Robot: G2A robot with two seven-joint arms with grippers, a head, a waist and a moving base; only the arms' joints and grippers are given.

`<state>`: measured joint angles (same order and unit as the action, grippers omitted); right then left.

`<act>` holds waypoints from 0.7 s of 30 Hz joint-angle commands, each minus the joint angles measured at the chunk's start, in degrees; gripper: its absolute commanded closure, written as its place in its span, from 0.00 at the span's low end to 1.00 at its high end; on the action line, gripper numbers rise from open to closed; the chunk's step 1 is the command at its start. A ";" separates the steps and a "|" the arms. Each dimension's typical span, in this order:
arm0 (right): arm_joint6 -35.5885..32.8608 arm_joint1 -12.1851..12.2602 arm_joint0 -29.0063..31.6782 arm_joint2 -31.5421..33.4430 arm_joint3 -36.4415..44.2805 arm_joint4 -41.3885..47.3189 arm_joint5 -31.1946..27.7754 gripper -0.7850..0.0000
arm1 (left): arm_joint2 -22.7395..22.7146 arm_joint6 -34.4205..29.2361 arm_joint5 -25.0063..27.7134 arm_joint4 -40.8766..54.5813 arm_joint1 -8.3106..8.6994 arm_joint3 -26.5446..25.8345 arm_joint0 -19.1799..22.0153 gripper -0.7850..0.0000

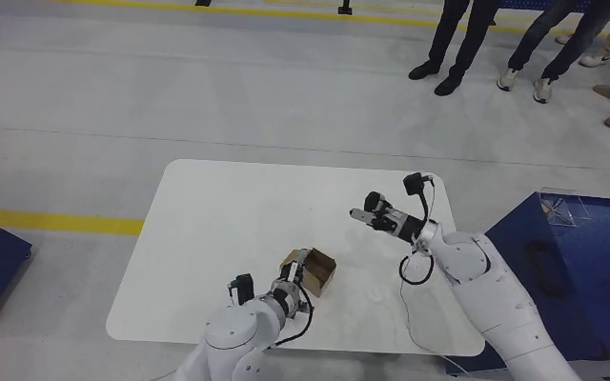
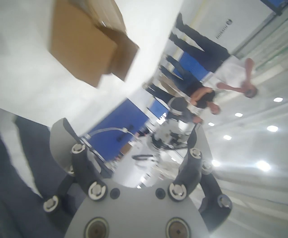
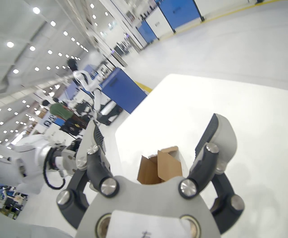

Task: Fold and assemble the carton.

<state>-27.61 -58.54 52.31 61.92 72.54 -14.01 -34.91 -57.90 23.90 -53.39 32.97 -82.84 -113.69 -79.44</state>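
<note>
Brown cardboard carton [image 1: 315, 270], flaps up, on white table [image 1: 210, 219]: left gripper [image 2: 131, 125] just beside, right gripper [image 3: 155, 120] farther off, both claws gaping; best brace one wall before folding.

The counter [image 1: 214, 229] is white with rounded corners and stands on a pale grey floor [image 1: 191, 86]. A yellow floor line [image 1: 67, 223] meets its left side. A blue cabinet [image 1: 572, 267] stands just beside its right side and carries a clear container [image 1: 562, 205]. Blue partitions [image 3: 122, 90] stand under rows of ceiling lights [image 3: 36, 10].
</note>
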 commanded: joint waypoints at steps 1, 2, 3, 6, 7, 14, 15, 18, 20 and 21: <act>0.76 -0.36 -0.32 -1.88 0.18 -6.53 2.86 0.00 | 1.53 1.86 -3.02 -2.06 -0.19 0.58 -0.29 0.00; 0.65 -0.63 -0.44 -3.07 -0.17 -8.79 4.73 0.00 | 1.77 1.67 -4.17 -1.35 -0.32 1.19 -0.28 0.00; 0.55 -0.93 -0.70 -4.23 -0.34 -10.55 6.21 0.00 | 1.77 2.23 -4.41 -1.25 -0.47 1.90 -0.09 0.00; 0.58 -1.70 -1.67 -6.67 -2.08 -14.30 9.19 0.00 | 3.43 4.88 -4.46 -1.86 -1.14 5.90 0.82 0.00; 0.50 -1.90 -2.03 -7.27 -2.93 -15.47 9.85 0.00 | 4.15 5.13 -4.34 -1.64 -1.42 7.25 1.24 0.00; -1.82 -3.05 -3.80 -10.24 -6.74 -18.45 9.94 0.00 | 5.92 11.22 -3.97 0.25 -3.83 16.71 5.84 0.00; -2.06 -3.22 -4.08 -10.66 -7.21 -19.09 10.33 0.00 | 6.05 11.92 -4.58 0.70 -4.17 17.81 6.53 0.00; -2.53 -3.89 -4.88 -12.37 -7.94 -21.52 11.83 0.00 | 6.98 13.02 -4.61 1.96 -5.09 20.53 8.23 0.00; -3.05 -4.36 -5.10 -13.35 -8.13 -21.61 12.04 0.00 | 7.46 12.96 -4.61 2.76 -5.60 21.34 8.96 0.00; -3.29 -4.56 -5.27 -13.73 -8.22 -21.77 12.14 0.00 | 7.59 12.97 -4.61 2.99 -5.80 21.72 9.23 0.00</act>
<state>-30.65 -62.93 47.18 48.52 64.40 -35.74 -22.83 -50.46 36.92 -58.01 35.73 -88.45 -92.32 -70.47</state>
